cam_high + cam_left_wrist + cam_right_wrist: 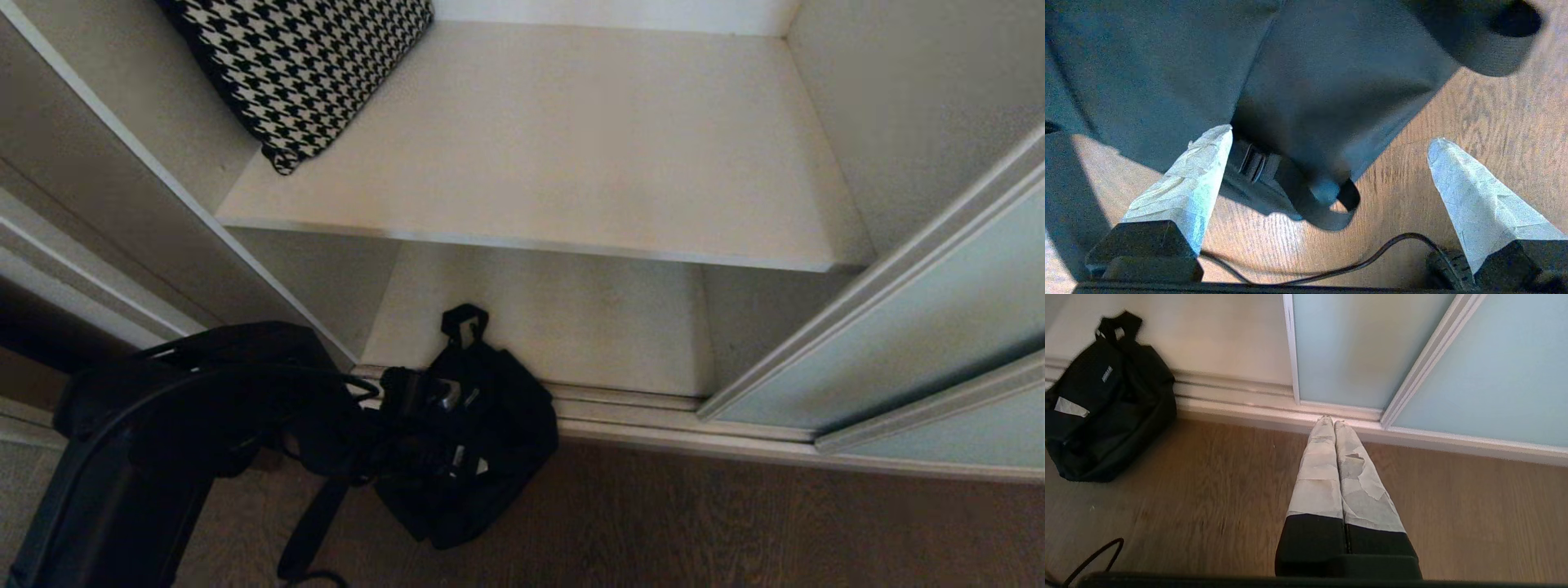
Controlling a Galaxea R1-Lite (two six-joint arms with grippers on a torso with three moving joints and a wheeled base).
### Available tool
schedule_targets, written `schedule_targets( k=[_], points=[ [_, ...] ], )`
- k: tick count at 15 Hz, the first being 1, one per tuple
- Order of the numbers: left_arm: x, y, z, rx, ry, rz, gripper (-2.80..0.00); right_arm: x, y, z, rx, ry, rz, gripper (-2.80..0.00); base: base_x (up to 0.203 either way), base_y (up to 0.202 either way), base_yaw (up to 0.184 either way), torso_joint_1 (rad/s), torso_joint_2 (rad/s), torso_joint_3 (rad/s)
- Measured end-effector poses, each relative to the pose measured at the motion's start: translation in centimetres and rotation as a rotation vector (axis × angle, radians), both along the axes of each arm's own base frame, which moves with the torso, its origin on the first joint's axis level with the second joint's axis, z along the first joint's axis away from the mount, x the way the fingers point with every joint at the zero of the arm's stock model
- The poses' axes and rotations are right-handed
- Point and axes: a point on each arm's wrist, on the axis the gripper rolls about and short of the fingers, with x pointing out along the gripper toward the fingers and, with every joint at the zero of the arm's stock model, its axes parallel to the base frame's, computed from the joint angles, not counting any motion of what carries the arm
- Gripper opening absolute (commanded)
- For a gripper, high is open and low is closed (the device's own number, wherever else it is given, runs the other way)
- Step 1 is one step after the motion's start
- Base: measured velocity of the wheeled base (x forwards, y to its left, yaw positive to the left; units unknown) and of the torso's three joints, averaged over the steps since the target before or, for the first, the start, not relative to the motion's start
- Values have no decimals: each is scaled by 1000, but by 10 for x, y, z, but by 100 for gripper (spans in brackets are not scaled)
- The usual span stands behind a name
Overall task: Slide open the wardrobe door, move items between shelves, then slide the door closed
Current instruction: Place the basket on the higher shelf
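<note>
Two white shelves (571, 163) stand exposed in the wardrobe, its frosted pale blue-green glass sliding door (914, 343) pushed aside to the right. A black-and-white houndstooth cushion (302, 65) lies on the upper board. The soft black fabric bag (482, 441) slumps over the cream door track (637, 408), half on the brown wooden floor (735, 523). The left gripper (1327, 171) hangs over the bag, taped fingers (1196, 183) spread wide and gripping nothing. The right gripper (1331, 422) points at the door's base, fingers pressed together, empty.
</note>
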Motion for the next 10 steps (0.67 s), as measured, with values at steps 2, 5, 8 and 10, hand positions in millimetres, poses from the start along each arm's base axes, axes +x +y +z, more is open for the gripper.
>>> schedule_targets(
  k=[2, 5, 8, 10],
  points=[
    [1, 0, -3, 3, 6, 1, 0, 0, 0, 0, 0, 0, 0, -280, 0, 0, 0, 0, 5, -200],
    [4, 1, -6, 17, -8, -8, 0, 0, 0, 0, 0, 0, 0, -280, 0, 0, 0, 2, 2, -197],
    [12, 3, -5, 32, -48, -22, 0, 0, 0, 0, 0, 0, 0, -280, 0, 0, 0, 2, 3, -171],
    [23, 6, 2, 15, -118, -10, 0, 0, 0, 0, 0, 1, 0, -280, 0, 0, 0, 1, 5, -51]
  ],
)
